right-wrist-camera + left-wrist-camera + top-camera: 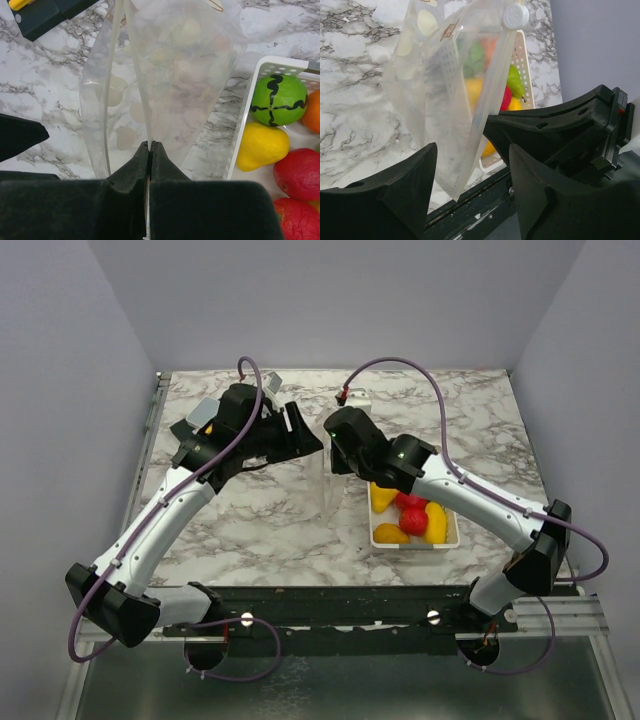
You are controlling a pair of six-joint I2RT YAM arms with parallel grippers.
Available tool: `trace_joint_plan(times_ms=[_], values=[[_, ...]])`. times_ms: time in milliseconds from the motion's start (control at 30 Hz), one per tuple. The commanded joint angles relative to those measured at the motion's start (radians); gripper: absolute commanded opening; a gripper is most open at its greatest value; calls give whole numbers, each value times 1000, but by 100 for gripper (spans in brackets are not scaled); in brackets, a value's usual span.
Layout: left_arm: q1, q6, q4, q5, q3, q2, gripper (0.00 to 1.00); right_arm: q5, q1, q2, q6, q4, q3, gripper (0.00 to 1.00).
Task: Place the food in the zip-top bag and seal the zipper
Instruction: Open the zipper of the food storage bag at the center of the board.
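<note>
Bench (250, 525): marble pattern. Left arm (170, 510) and right arm (470, 495) both reach in over its middle.

Bag (175, 75): clear, held upright over the bench between the two arms, just left of the tray.

Tray (452, 538): white, perforated walls, on the bench under the right arm.

Right jaws: fully closed, pinching one edge of the bag.

Left jaws: well apart. The bag's lower corner hangs in the gap; cannot tell whether it touches either finger.

Food (412, 518): yellow, red, orange and green pieces, all lying in the tray.

Zipper (492, 80): in the left wrist view it runs along the bag edge nearest the tray. White slider (515, 16) sits at its upper end.
</note>
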Motion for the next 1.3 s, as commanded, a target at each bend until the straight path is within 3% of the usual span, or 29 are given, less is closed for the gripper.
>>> trace_joint_plan(times_ms=[0, 833, 1267], values=[[-31, 8, -33, -55, 31, 14, 63, 36, 15, 27, -11, -26, 45, 1], [-189, 31, -78, -431, 56, 108, 59, 32, 27, 54, -3, -26, 63, 1], [-231, 70, -157, -611, 87, 115, 33, 53, 26, 46, 8, -20, 39, 1]])
